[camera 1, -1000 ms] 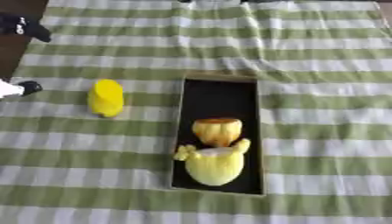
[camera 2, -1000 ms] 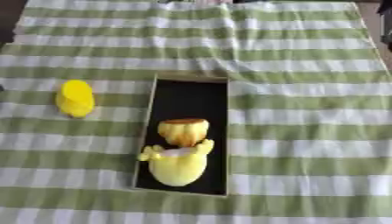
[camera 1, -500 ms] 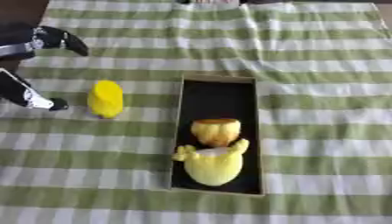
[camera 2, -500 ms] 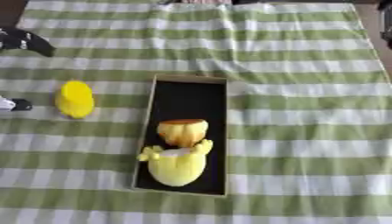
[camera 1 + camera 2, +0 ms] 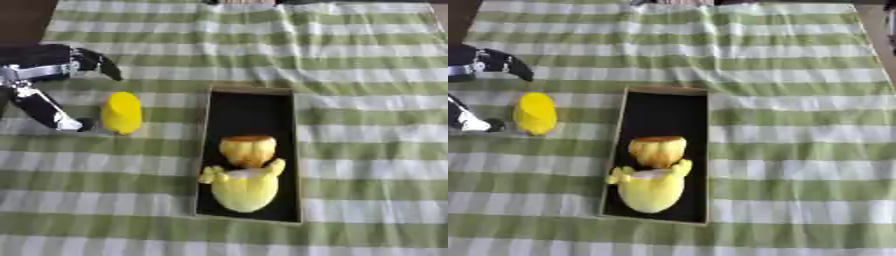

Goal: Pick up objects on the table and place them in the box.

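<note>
Yellow rounded object [image 5: 121, 112] lies on the striped green-and-white cloth [image 5: 367, 75], left of the box [image 5: 251, 102] and apart from it. Left hand [image 5: 44, 85] is right beside it, fingers spread wide on either side, nothing gripped. Inside the black box: a yellow-orange piece [image 5: 248, 149] touching a pale yellow toy [image 5: 244, 186].

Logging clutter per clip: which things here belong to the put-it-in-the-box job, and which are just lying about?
Part of the job:
- yellow cylinder on the cloth, not yet boxed
- box, black inside
- two yellow objects already in it
- left hand, open beside the cylinder

Just there:
- green striped tablecloth
</note>
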